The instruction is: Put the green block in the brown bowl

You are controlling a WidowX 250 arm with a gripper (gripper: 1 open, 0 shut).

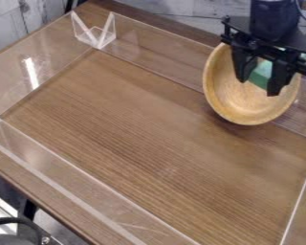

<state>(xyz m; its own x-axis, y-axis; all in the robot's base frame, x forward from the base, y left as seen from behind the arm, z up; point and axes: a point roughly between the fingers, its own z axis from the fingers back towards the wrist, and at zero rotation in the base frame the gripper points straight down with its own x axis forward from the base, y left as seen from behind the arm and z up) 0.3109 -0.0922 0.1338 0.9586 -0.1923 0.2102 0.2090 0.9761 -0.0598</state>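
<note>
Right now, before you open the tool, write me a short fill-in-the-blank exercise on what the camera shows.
1. The block gripped by the tool is coloured ____.
2. From this view, the block appears over the brown ____.
3. The bowl is round, and its colour is ____.
4. The small see-through object near the top edge of the picture lies to the ____ of the bowl in the image.

Missing words: green; bowl; brown; left
</note>
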